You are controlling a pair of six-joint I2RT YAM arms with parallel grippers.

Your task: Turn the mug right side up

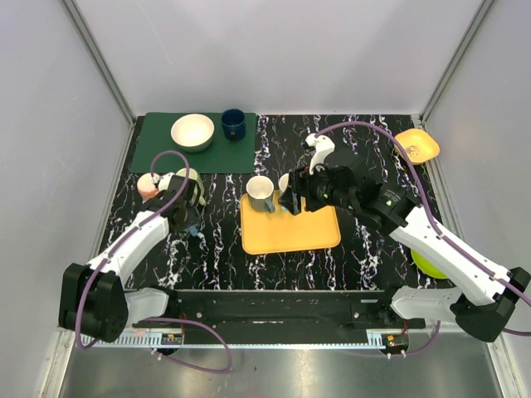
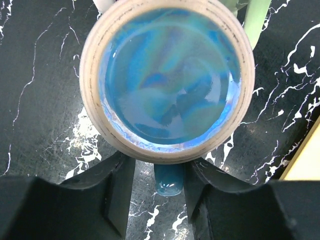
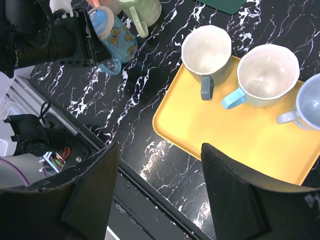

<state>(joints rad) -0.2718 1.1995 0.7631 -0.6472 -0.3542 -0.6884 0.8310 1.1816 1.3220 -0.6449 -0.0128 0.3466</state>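
Note:
The mug [image 3: 114, 39] is blue with butterfly prints and a cream rim. It stands upright on the black marble table, left of the yellow tray [image 3: 235, 145]. In the left wrist view its open mouth [image 2: 167, 80] faces the camera and its blue handle [image 2: 167, 181] sits between the fingers. My left gripper [image 2: 160, 167] is closing round that handle. In the top view the left gripper [image 1: 187, 209] covers most of the mug. My right gripper [image 3: 159, 150] is open and empty above the tray's near edge, and it also shows in the top view [image 1: 292, 199].
Three upright mugs stand on the tray: a grey-handled one [image 3: 206, 50], a blue-handled one [image 3: 267, 70] and a pale blue one [image 3: 307, 102]. A green mug [image 3: 142, 9] and a pink one [image 1: 148, 184] stand by the left gripper. A green mat [image 1: 158, 149] holds a white bowl [image 1: 192, 131] and a navy cup [image 1: 233, 123]. An orange dish [image 1: 417, 145] sits far right.

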